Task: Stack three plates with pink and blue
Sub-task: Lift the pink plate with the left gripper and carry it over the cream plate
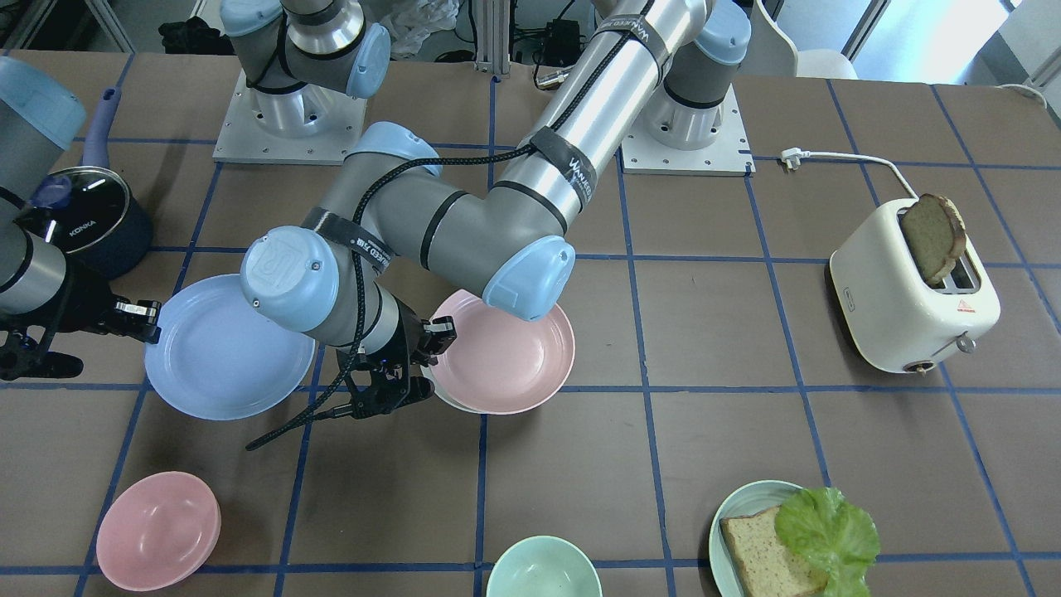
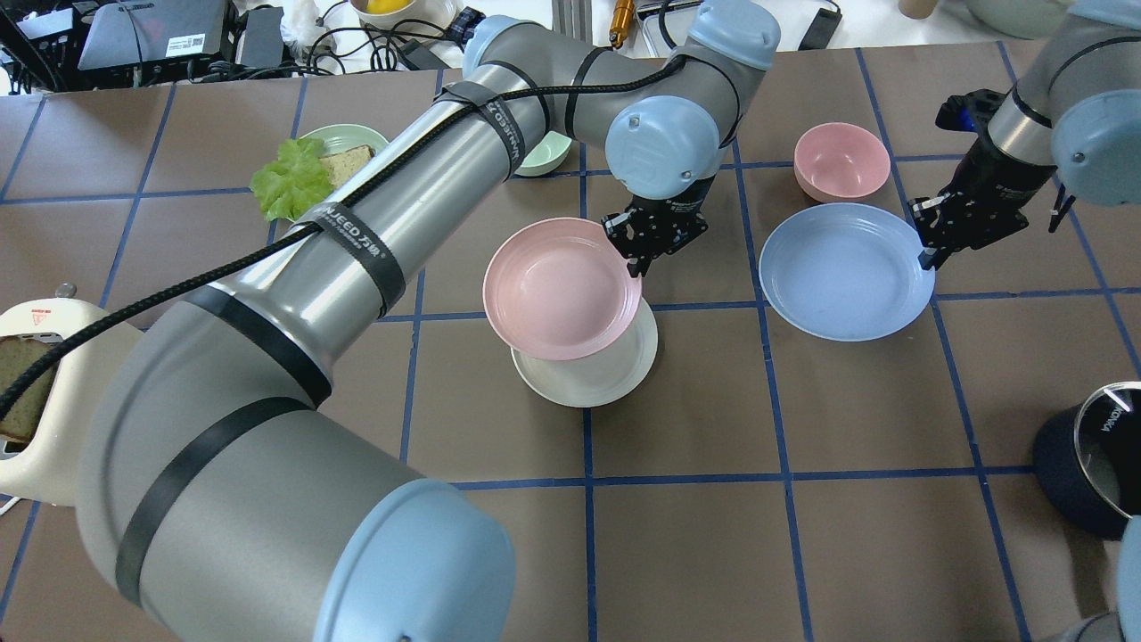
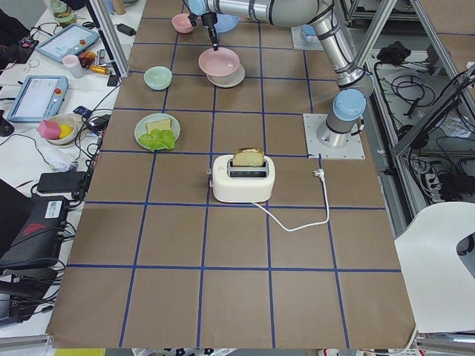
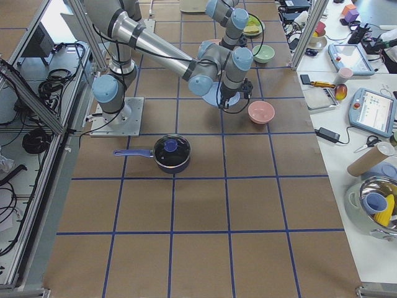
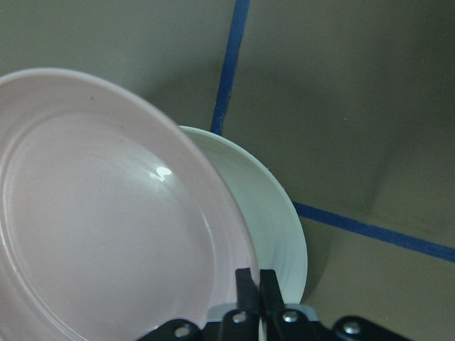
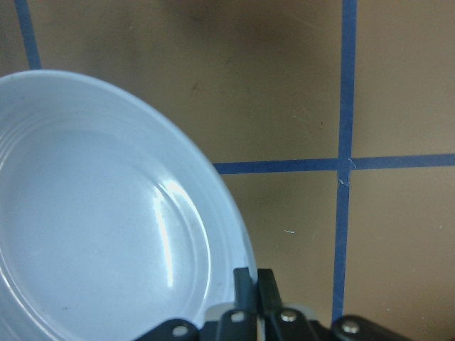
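1. The left claw (image 2: 636,264) is clenched on the rim of the pink plate (image 2: 557,290), which overlaps the white plate (image 2: 606,374) but sits off-centre toward the far side.
2. The right claw (image 2: 929,254) pinches the rim of the blue plate (image 2: 842,272), well apart from that pair.
3. Best to bring the pink plate back until the rims line up, level it, and lower it fully before letting go.
4. The blue plate should wait until the left arm clears.

Bright, even light; wrist views dimmer, glare-spotted.
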You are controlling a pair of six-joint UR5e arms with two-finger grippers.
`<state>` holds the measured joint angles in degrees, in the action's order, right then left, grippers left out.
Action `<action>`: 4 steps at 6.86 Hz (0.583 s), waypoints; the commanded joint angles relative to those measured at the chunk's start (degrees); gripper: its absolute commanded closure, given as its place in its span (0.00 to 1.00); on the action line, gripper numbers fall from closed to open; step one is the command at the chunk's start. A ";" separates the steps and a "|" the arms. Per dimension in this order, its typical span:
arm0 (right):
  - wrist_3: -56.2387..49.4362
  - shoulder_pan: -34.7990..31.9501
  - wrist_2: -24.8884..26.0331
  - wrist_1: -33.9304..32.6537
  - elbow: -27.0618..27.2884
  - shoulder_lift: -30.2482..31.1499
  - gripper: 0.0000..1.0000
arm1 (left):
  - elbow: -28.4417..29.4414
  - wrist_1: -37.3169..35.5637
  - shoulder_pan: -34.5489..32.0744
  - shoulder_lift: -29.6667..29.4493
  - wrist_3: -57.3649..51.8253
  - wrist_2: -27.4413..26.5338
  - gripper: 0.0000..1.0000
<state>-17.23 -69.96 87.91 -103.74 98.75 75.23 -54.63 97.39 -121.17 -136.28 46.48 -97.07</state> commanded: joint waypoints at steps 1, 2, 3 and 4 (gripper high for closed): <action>0.09 0.00 0.42 0.64 -0.05 0.00 1.00 | 0.84 2.27 -0.47 -1.70 0.71 0.29 1.00; 0.00 0.00 0.42 0.82 -0.05 0.00 1.00 | 0.93 2.80 -0.65 -2.32 2.20 0.74 1.00; 0.00 0.00 0.42 0.82 0.04 0.00 1.00 | 1.19 2.80 -0.65 -2.67 2.30 1.52 1.00; 0.00 0.00 0.42 0.82 0.04 0.00 1.00 | 1.98 2.54 -0.65 -3.28 2.30 1.53 1.00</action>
<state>-17.22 -69.96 88.32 -102.96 98.76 75.23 -53.34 100.04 -121.78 -138.91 48.58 -95.85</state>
